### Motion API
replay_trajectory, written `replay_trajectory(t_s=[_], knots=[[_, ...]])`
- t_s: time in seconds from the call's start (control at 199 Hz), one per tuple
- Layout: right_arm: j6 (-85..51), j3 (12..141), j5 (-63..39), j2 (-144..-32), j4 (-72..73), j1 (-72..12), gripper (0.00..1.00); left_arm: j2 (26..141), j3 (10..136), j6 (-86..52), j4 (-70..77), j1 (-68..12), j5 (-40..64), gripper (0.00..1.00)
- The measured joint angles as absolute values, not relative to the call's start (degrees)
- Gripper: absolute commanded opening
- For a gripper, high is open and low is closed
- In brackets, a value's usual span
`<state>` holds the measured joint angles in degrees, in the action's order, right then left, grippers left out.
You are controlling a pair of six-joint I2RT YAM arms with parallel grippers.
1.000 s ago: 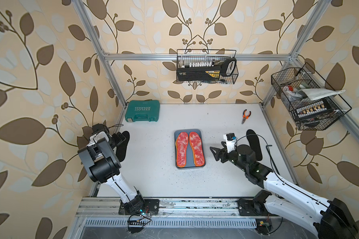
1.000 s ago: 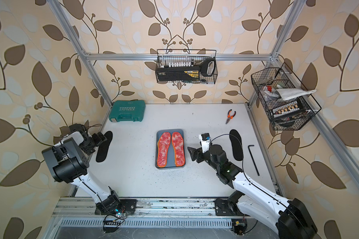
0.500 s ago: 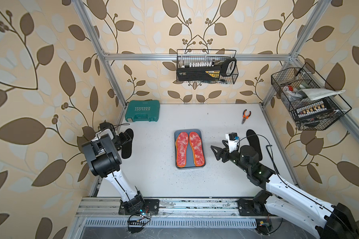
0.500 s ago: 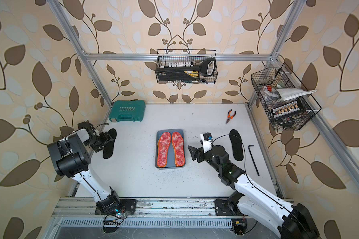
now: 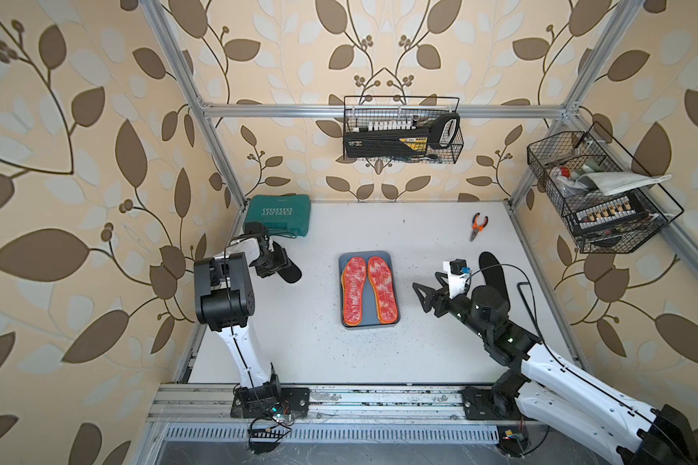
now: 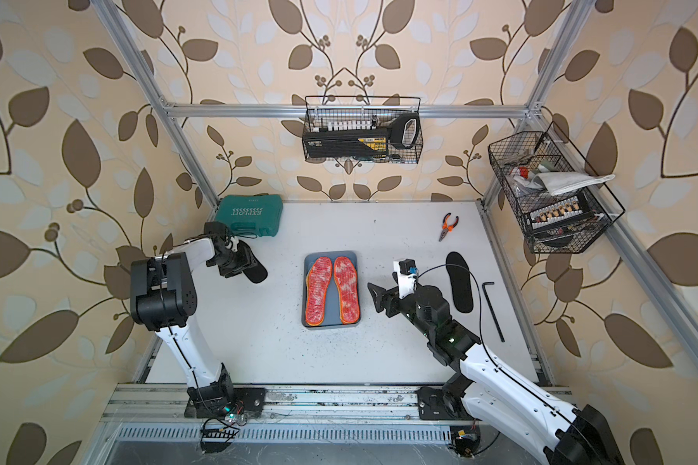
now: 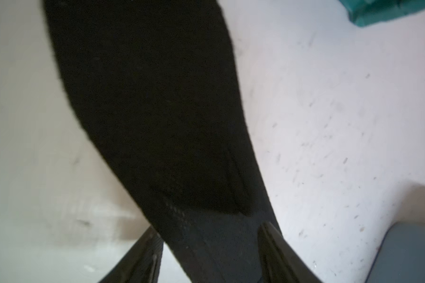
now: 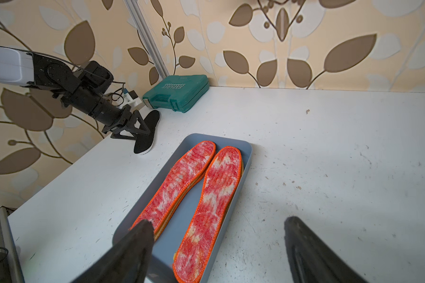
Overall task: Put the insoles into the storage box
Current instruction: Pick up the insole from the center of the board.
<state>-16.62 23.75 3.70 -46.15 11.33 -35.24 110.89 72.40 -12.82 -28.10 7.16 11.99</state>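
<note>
Left arm: elbow high, left gripper (image 5: 278, 264) jaws clamped on black insole (image 7: 157, 110) edges, insole tilted off the table (image 5: 440, 354).
Right arm: stretched low, right gripper (image 5: 418, 298) jaws apart, empty, beside storage box (image 5: 368, 319).
Box: red insoles (image 5: 381, 290) inside.
Right wrist only: more layers stacked under them.

Open tabletop (image 5: 313, 294) separates the left hand (image 5: 282, 267) from the storage box (image 5: 369, 325); only the green case (image 5: 279, 215) stands nearby.
</note>
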Motion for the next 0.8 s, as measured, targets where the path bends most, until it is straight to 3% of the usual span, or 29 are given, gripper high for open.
replay_trajectory(t_s=[0.145, 0.401, 0.802], knots=[[-16.62, 23.73, 3.92, -46.15, 11.29, -35.24, 0.86, 108.71, 69.21, -12.93, -26.65, 6.0, 12.43, 0.6], [-16.62, 23.73, 4.1, -46.13, 11.16, -35.24, 0.86, 103.02, 61.89, -17.23, -23.86, 6.57, 13.08, 0.7], [-16.19, 23.51, 2.5, -47.05, 11.62, -35.24, 0.86, 100.95, 55.81, -26.52, -11.97, 15.11, 21.19, 0.7]])
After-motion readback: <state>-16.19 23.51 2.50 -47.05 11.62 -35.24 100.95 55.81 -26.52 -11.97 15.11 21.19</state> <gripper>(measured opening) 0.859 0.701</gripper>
